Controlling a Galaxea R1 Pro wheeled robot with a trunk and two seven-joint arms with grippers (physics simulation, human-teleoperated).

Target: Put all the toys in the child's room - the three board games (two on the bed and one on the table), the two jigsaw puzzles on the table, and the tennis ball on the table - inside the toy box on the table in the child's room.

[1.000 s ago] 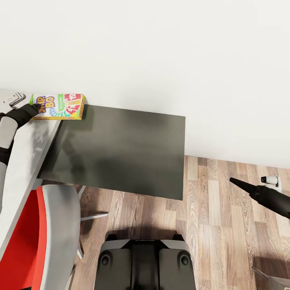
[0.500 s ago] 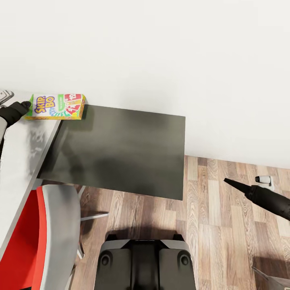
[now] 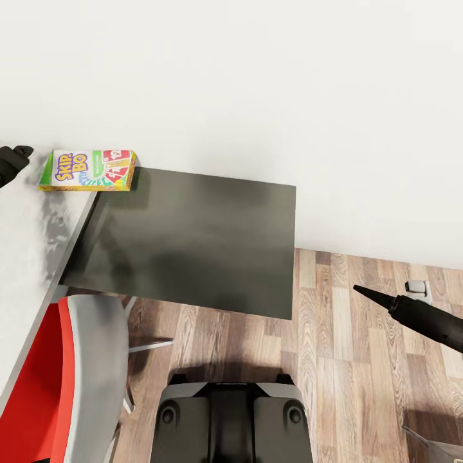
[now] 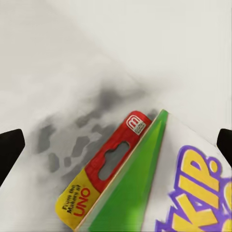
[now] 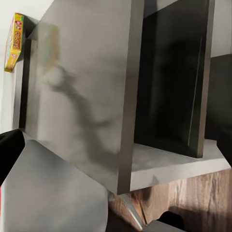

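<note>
left gripper clear of board game on table corner

the board game (image 3: 87, 170) lies flat on the pale table (image 3: 32, 257), at the table's far corner against the white wall (image 3: 257, 83). its printed face is up and reads "skip-bo". the dark cabinet (image 3: 186, 238) adjoins the table on the side of the box away from the left gripper.

left gripper (image 3: 14, 159): in the head view only its dark tip shows at the frame edge, just beside the near end of the box with a small gap, not touching. in the left wrist view the two fingertips (image 4: 9, 150) sit at opposite edges of the frame, spread wide, with nothing between them. the board game (image 4: 145, 183) lies ahead of the fingers and between their lines, showing its green side, a red and yellow flap marked "from the makers of uno" and part of the purple and yellow lettering. the box rests on the table surface, not lifted.

right gripper (image 3: 373, 297): it hangs over the wood floor (image 3: 360, 373), well apart from the board game and beyond the cabinet from it. a single dark pointed finger is visible in the head view. in the right wrist view dark fingertips (image 5: 9, 154) sit at the frame edges, spread wide and empty; the cabinet's top and open side lie ahead, with the board game (image 5: 14, 42) far beyond it.

a red and grey chair (image 3: 71, 379) stands by the table, nearer the robot base (image 3: 231, 421).
</note>
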